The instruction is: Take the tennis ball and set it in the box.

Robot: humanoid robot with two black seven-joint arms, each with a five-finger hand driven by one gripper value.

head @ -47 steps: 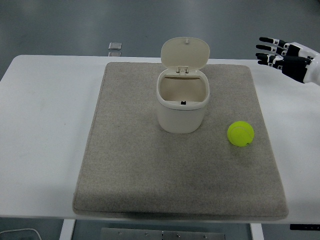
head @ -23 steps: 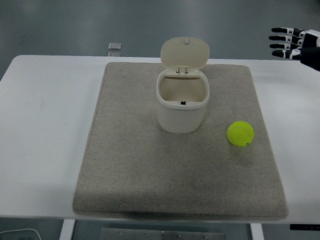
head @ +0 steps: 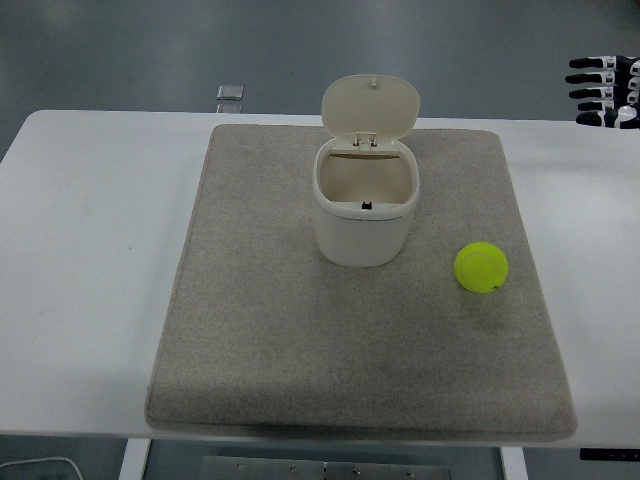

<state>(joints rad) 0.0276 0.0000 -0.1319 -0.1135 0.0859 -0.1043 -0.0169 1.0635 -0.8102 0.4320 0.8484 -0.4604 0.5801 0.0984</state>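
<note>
A yellow-green tennis ball (head: 481,268) lies on the grey mat (head: 260,330), to the right of the box. The box is a cream bin (head: 364,205) with its flip lid (head: 369,104) standing open at the back; its inside looks empty. My right hand (head: 603,92) shows only at the far right edge, high above the table's back right corner, fingers stretched out and holding nothing. It is far from the ball. My left arm is out of view.
The mat covers the middle of the white table (head: 90,250). A small grey square object (head: 230,93) lies just beyond the table's far edge, at the back left.
My right hand has drawn back up and to the right, from over the table's back right corner to the picture's edge. The ball and the bin have not moved.
</note>
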